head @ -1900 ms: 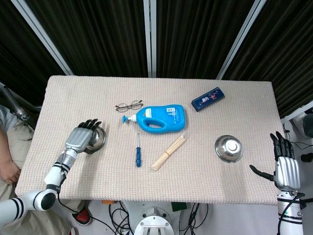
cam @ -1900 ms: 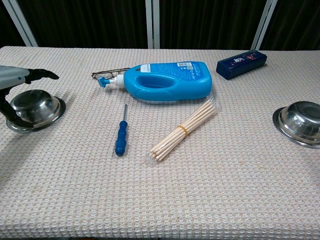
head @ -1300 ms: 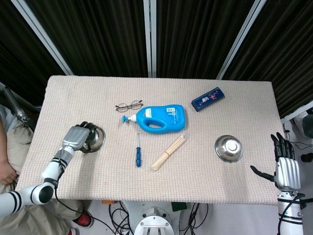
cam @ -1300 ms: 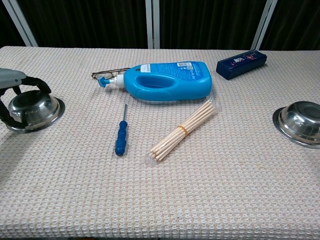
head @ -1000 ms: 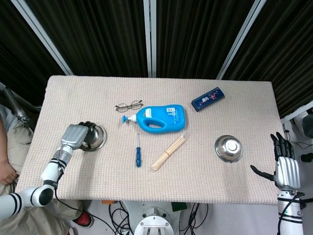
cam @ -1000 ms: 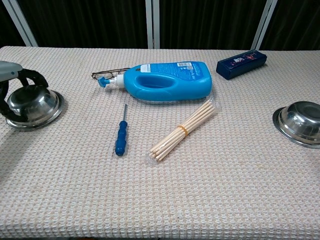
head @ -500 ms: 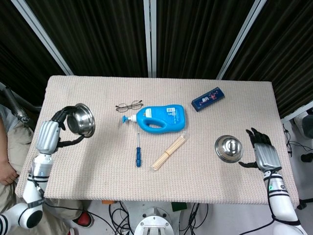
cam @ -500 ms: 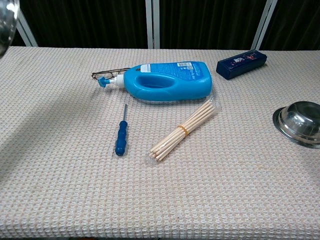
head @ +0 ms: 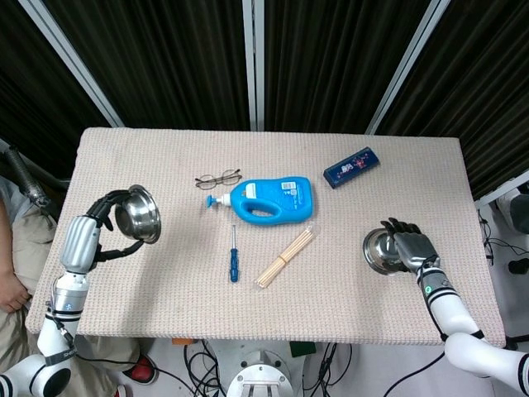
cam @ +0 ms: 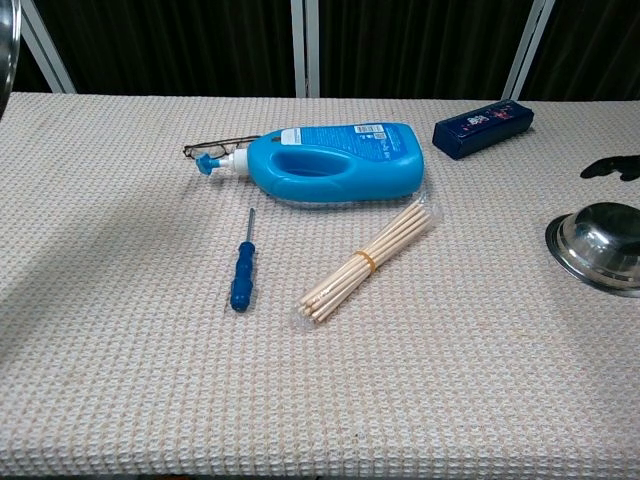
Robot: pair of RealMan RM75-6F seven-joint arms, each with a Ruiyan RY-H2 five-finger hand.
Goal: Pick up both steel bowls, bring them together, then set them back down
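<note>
My left hand (head: 83, 239) grips one steel bowl (head: 137, 213) by its rim and holds it tilted in the air above the table's left side. Only a sliver of this bowl (cam: 6, 38) shows at the top left of the chest view. The second steel bowl (head: 380, 251) sits upside down on the cloth at the right. My right hand (head: 412, 247) hovers over that bowl's right half with its fingers spread. In the chest view, dark fingertips (cam: 610, 167) hang above the bowl (cam: 598, 246), clear of it.
Between the bowls lie a blue detergent bottle (head: 269, 197), a pair of glasses (head: 217, 178), a blue screwdriver (head: 234, 255) and a bundle of wooden sticks (head: 285, 258). A dark blue box (head: 352, 166) rests at the back right. The table's right edge is close to my right hand.
My left hand closed on the left bowl and lifted it off the table. My right hand came in from beyond the right edge to above the right bowl.
</note>
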